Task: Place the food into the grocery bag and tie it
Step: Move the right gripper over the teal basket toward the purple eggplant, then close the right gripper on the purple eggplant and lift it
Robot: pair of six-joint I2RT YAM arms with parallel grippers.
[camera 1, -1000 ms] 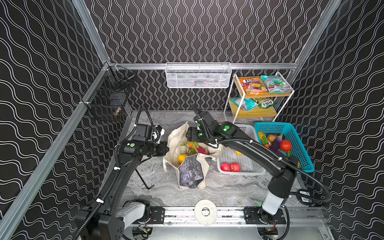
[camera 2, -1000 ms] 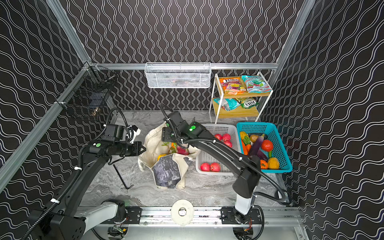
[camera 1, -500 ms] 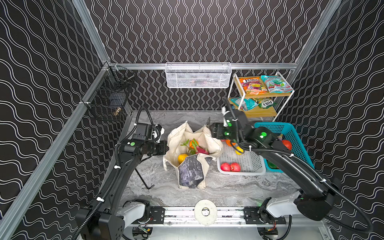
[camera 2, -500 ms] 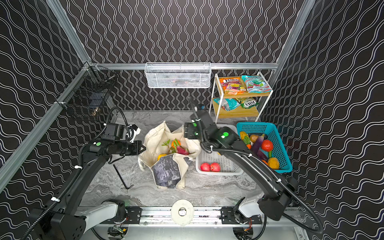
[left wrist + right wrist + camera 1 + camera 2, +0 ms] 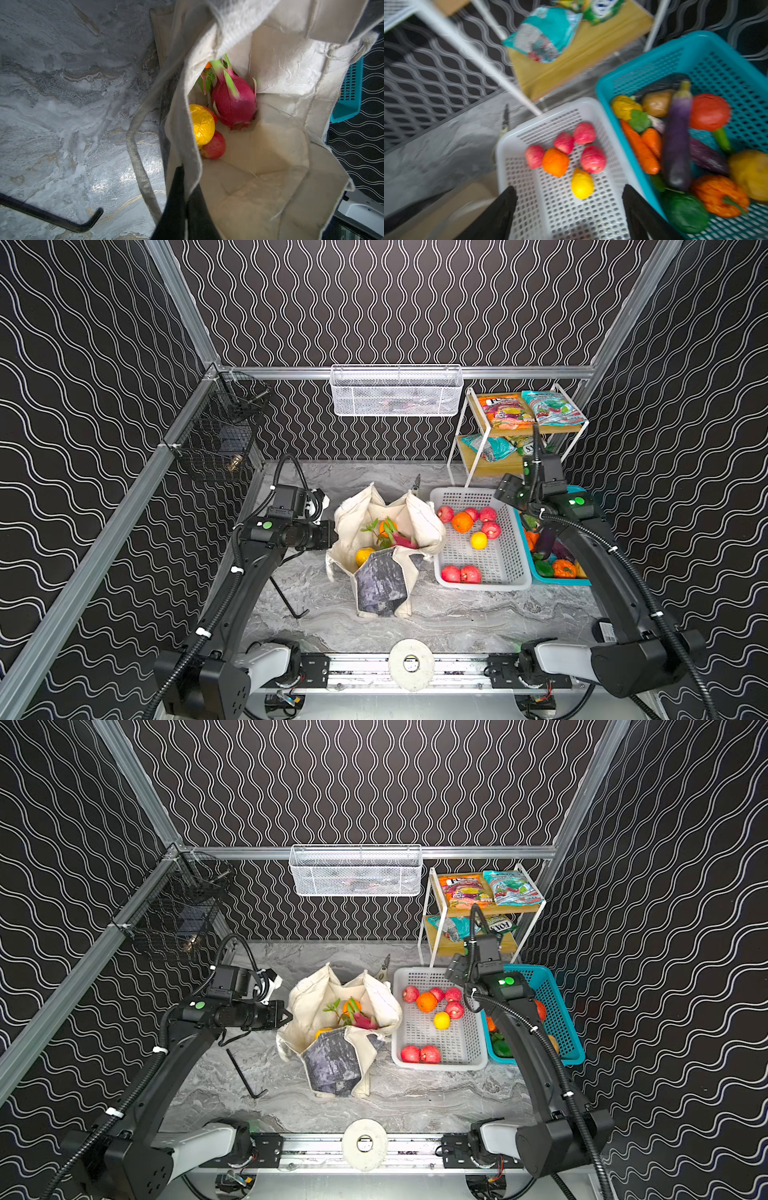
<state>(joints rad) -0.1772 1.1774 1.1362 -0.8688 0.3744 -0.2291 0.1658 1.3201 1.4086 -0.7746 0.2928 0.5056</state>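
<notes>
1. The grocery bag (image 5: 380, 585) stands open mid-table (image 5: 457, 622), dark print panel on its near side, just beside the white basket (image 5: 484, 585).
2. At its bottom I see a dragon fruit (image 5: 233, 104), a yellow fruit (image 5: 202, 124) and a red apple (image 5: 214, 145), the last two touching.
3. My left gripper (image 5: 185, 187) has its fingers clamped together on the bag's rim, on the side away from the baskets.
4. My right gripper (image 5: 569, 193) hangs over the white basket, fingers well apart. That wrist view is blurred, but nothing seems to sit between them.
5. Apples (image 5: 459, 573), an orange (image 5: 462, 521) and a lemon (image 5: 478, 540) lie in the white basket.
6. The teal basket (image 5: 561, 583) sits right against it, holding an eggplant (image 5: 677, 135) among other vegetables.
7. Snack packets (image 5: 507, 410) lie on the shelf (image 5: 478, 462) behind.
</notes>
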